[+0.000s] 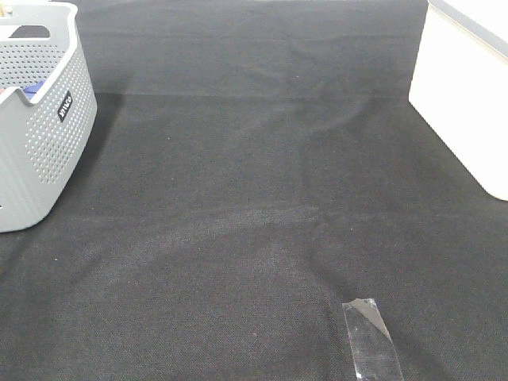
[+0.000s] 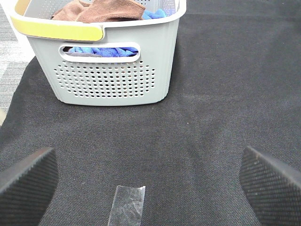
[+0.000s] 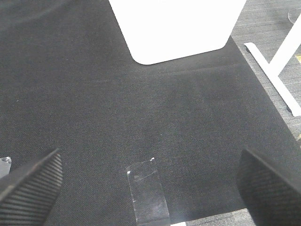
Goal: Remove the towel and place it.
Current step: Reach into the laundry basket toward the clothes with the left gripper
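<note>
The brown towel (image 2: 101, 10) lies crumpled on top inside the grey perforated basket (image 2: 113, 75), over a blue cloth (image 2: 103, 50). The basket also shows at the far left of the exterior view (image 1: 40, 135); the towel is hidden there. My left gripper (image 2: 150, 179) is open and empty, its fingers (image 2: 26, 176) wide apart above the black mat, some way short of the basket. My right gripper (image 3: 150, 183) is open and empty, above the mat and short of the white box (image 3: 178, 26). Neither arm shows in the exterior view.
A black mat (image 1: 254, 198) covers the table. A white box (image 1: 464, 95) stands at the right. A strip of clear tape (image 1: 369, 337) lies on the mat near the front; tape also shows in the left wrist view (image 2: 127, 205) and the right wrist view (image 3: 148, 193).
</note>
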You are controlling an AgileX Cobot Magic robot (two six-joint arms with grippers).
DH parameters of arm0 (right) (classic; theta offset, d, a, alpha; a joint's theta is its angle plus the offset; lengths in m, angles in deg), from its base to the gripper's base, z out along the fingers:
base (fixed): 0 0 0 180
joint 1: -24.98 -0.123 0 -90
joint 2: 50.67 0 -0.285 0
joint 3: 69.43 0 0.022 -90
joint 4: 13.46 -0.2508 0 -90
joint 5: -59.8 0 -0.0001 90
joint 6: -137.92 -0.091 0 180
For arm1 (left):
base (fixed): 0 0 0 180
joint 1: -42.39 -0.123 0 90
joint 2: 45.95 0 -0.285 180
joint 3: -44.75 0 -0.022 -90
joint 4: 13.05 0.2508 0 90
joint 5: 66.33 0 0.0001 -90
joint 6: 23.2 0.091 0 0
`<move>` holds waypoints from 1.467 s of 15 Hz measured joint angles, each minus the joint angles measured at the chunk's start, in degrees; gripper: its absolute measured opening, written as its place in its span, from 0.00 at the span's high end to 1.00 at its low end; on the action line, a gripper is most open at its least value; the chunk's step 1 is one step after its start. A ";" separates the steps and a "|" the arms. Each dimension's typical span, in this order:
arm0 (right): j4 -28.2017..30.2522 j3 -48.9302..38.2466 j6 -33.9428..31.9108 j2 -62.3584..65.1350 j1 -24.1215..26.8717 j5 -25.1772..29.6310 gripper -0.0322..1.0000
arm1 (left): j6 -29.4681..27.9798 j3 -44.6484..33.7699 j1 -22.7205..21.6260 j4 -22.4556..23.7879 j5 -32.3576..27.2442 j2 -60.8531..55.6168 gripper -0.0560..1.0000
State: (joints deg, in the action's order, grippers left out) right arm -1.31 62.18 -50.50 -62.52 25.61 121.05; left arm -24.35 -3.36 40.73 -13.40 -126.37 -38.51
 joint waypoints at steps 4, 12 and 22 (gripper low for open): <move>0.00 0.00 0.00 0.00 0.00 0.00 0.04 | 0.63 0.00 0.00 -0.80 0.00 0.00 0.01; 0.00 0.00 0.00 0.00 0.00 0.00 0.04 | 0.69 0.00 0.00 -0.80 0.00 0.00 0.01; 0.00 0.00 0.00 0.00 0.00 0.00 0.04 | 13.69 14.04 0.00 -3.78 -9.91 24.58 0.01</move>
State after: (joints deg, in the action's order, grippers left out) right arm -1.31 62.18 -50.50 -62.52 25.61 121.05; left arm -10.66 10.68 40.73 -17.18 -136.29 -13.93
